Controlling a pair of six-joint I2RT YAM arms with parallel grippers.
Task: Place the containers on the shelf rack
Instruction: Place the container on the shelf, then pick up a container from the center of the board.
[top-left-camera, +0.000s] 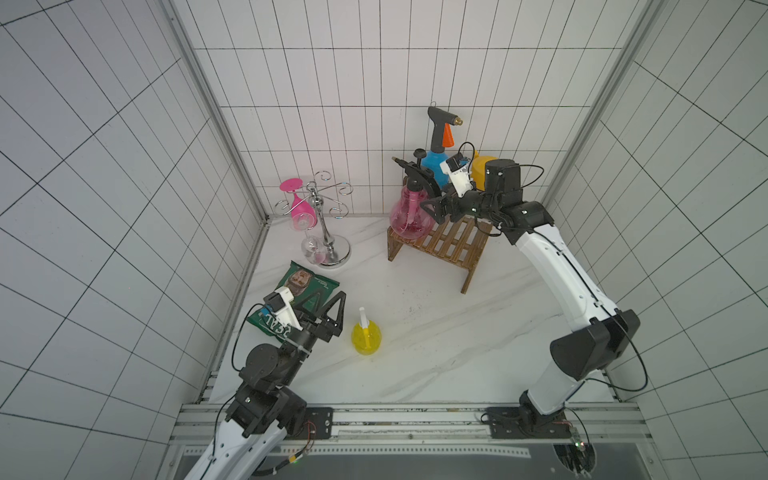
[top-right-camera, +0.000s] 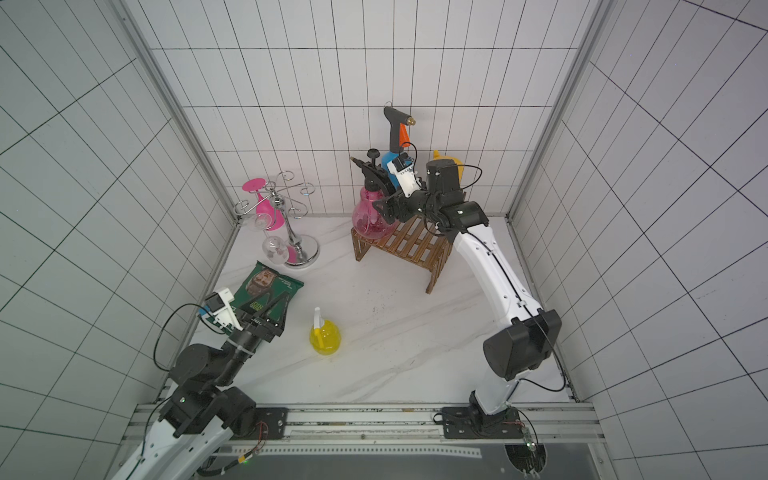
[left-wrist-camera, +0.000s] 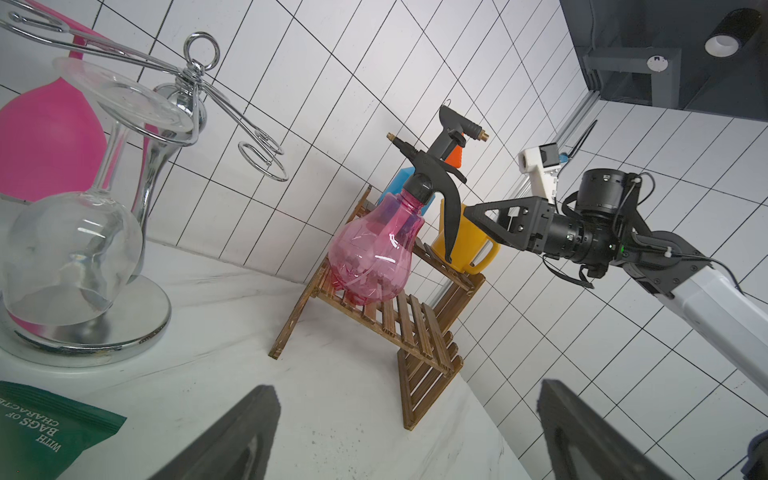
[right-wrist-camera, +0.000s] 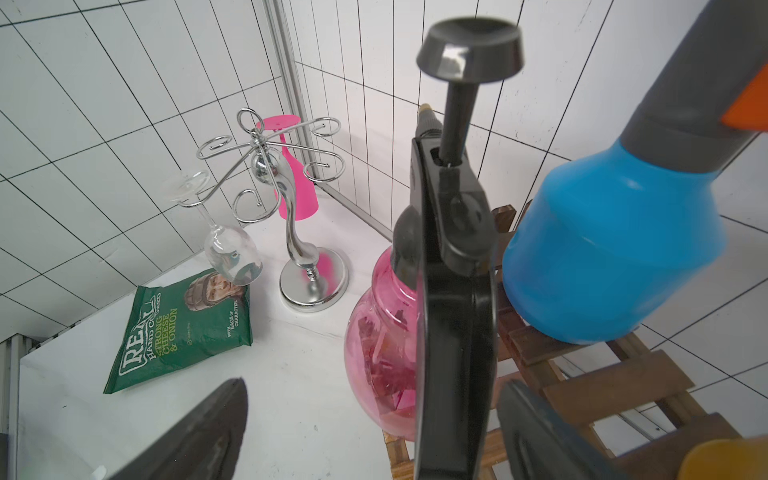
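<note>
While straddling handle of pink sprayer (top-left-camera: 409, 218) on rack (top-left-camera: 453, 245), right gripper (top-left-camera: 429, 208) jaws released, left gripper (top-left-camera: 330, 297) jaws spread, by bag (top-left-camera: 309, 282), yellow bottle (top-left-camera: 366, 338) on table (top-left-camera: 436, 332).

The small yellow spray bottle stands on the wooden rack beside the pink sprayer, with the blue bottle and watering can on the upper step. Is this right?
No. In both top views the small yellow spray bottle stands on the table, away from the wooden rack. The pink sprayer, blue bottle and watering can are placed as you say.
</note>
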